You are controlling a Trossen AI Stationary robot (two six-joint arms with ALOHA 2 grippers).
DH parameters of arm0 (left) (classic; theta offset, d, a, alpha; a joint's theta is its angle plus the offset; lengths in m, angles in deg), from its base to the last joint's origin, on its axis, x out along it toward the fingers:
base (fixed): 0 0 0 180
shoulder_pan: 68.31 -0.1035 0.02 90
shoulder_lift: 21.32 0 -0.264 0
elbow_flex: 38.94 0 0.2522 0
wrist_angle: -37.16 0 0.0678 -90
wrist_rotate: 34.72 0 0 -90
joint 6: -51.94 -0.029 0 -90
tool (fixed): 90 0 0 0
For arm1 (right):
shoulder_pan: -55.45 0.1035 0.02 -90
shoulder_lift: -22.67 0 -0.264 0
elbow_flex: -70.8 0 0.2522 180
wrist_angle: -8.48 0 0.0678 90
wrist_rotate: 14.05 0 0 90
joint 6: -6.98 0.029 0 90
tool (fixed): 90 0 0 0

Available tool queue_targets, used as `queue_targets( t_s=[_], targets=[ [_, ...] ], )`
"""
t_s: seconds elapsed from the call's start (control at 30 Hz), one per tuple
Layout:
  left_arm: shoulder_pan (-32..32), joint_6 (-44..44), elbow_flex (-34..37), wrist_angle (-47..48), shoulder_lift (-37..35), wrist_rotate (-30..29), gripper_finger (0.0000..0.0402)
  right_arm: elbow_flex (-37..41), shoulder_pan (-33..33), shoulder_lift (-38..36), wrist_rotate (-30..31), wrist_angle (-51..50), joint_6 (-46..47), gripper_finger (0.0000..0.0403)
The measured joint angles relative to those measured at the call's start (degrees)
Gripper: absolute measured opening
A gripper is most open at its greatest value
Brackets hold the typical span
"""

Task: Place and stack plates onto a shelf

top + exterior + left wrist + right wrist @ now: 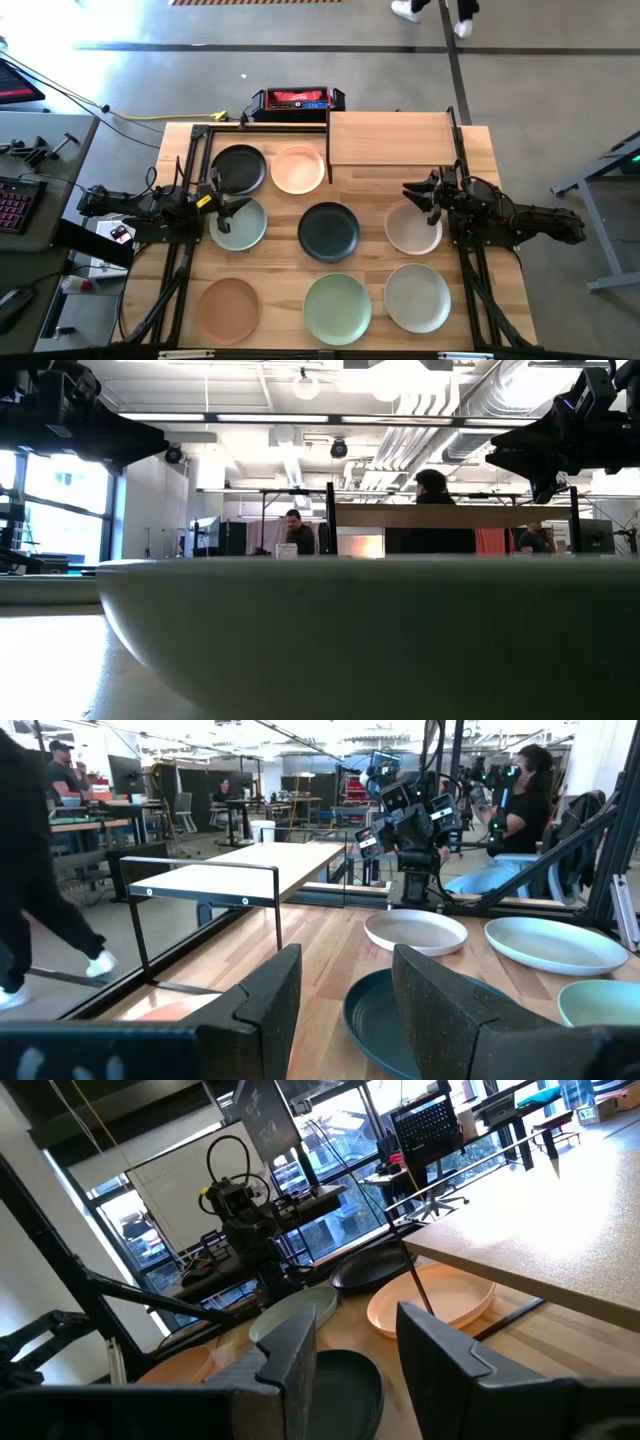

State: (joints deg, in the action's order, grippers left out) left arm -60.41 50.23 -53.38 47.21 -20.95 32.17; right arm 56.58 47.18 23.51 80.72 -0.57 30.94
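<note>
Eight plates (329,231) flat across the table (279,270), none yet on the shelf (390,138) at the far edge. Left gripper (226,207) over the pale green plate (240,224), fingers apart, empty; right gripper (423,196) above the cream plate (413,228), likewise parted. Probably light, rigid, smooth-matte, chippable; best pinched at the raised rim.

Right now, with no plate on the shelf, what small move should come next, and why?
Probably lower the right tool onto the cream plate beneath it: the shelf is bare, both tools stand open and empty, and that plate lies nearest the shelf on its side.
</note>
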Motion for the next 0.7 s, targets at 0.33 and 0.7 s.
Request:
queue_targets(
  t_s=[0.33, 0.7],
  targets=[
    [0.01, 0.52, 0.01, -0.08, 0.00, 0.00, 0.0147, -0.01, 0.01, 0.00, -0.02, -0.02, 0.00, 0.0123],
    [0.00, 18.16, 0.00, -0.95, 0.00, -2.46, 0.0147, 0.01, 0.01, 0.00, 0.00, 0.00, 0.00, 0.0123]
  ],
)
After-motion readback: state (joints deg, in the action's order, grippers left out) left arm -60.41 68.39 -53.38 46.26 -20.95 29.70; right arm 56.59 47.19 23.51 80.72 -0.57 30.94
